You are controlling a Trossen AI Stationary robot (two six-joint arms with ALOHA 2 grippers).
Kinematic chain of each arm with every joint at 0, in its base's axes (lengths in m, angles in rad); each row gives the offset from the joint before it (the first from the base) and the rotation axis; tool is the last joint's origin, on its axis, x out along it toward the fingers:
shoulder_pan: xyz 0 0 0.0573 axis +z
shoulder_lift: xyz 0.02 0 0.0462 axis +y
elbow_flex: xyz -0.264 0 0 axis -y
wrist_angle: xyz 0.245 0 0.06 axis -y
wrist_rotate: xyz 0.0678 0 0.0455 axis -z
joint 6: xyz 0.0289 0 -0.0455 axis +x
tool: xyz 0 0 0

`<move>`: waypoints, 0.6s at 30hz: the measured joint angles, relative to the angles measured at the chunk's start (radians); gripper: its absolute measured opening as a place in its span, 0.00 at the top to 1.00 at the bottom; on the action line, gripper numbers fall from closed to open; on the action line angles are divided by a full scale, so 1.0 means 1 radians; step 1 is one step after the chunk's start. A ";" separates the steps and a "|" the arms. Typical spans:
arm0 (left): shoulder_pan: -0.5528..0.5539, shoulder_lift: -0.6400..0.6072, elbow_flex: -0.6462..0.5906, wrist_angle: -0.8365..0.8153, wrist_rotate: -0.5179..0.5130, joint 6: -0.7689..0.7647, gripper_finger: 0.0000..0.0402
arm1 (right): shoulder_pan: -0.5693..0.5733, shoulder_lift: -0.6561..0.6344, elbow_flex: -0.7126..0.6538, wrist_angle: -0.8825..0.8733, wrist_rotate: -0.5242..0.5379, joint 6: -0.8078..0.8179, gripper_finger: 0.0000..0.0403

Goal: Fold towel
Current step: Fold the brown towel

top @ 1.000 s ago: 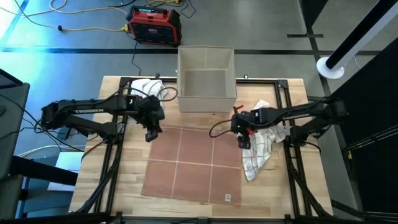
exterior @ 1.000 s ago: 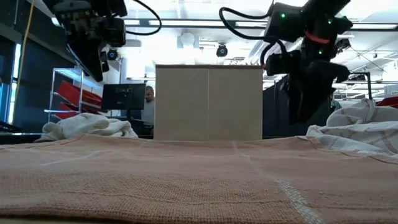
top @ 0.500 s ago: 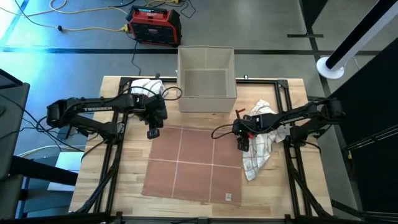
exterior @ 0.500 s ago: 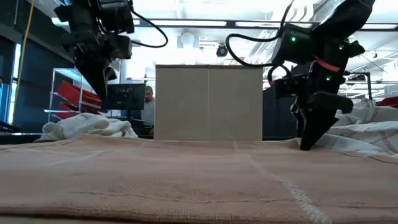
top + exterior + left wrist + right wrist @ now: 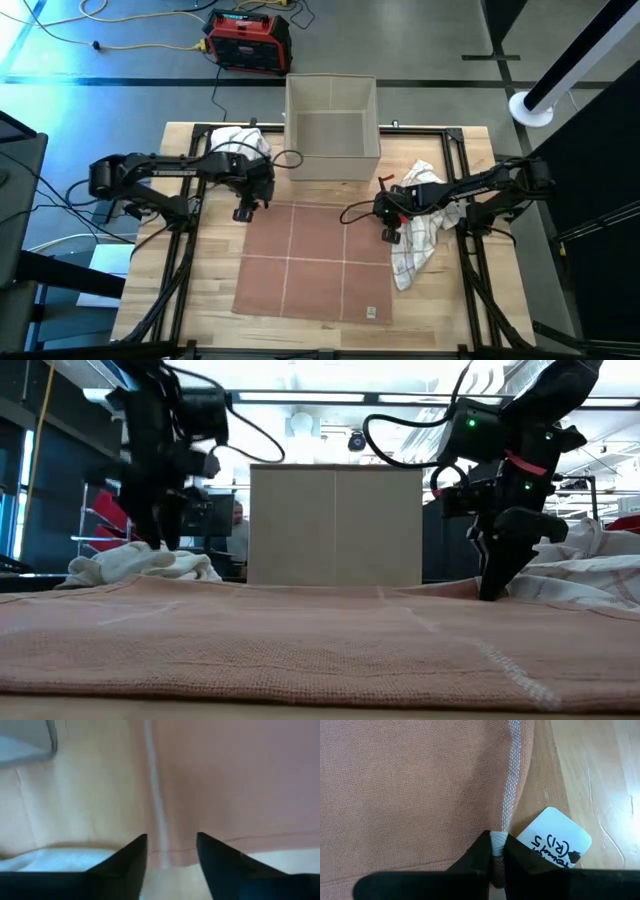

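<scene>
A salmon-pink towel [image 5: 315, 260] with white stripes lies spread flat on the wooden table. My left gripper [image 5: 243, 212] is open just above the towel's far left corner. In the left wrist view its fingers [image 5: 135, 855] stand on either side of the white stripe at the towel's edge [image 5: 160, 845]; I cannot tell whether they touch it. My right gripper [image 5: 388, 234] is down on the towel's right edge near the far right corner and is shut on it. My right gripper pinches the towel's white-striped right edge [image 5: 501, 831] between its two fingers, near the far right corner. The fingers come from above, pointing down [image 5: 490, 585]. The towel lies flat on the table, slack around the hold.
An open beige box [image 5: 331, 128] stands at the table's far middle. A white cloth heap [image 5: 235, 140] lies far left. A white checked cloth [image 5: 420, 235] lies right of the towel beside my right gripper. A white handwritten tag [image 5: 552, 842] lies on the wood by the held edge.
My left gripper has gone down to the towel's far left corner. My right gripper has gone down onto the towel's right edge and then stayed there. The towel has slid a little toward the far edge.
</scene>
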 joint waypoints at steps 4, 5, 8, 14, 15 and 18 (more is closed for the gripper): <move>0.016 0.083 0.000 0.003 -0.045 0.016 0.47 | 0.000 0.000 0.000 0.000 -0.001 -0.002 0.97; 0.023 0.103 0.000 0.005 -0.039 0.014 0.46 | 0.000 0.000 0.000 0.000 -0.002 -0.003 0.97; 0.039 0.151 0.001 0.022 -0.036 -0.007 0.46 | 0.000 0.000 0.000 0.000 -0.003 -0.002 0.97; 0.053 0.209 0.001 0.041 -0.038 -0.050 0.51 | 0.000 0.000 0.000 0.000 -0.004 0.000 0.97; 0.053 0.217 0.001 0.038 -0.035 -0.054 0.53 | 0.000 0.000 0.000 0.000 -0.004 0.000 0.97; 0.053 0.245 0.001 0.032 -0.032 -0.073 0.62 | 0.000 0.000 0.000 0.000 -0.004 0.000 0.97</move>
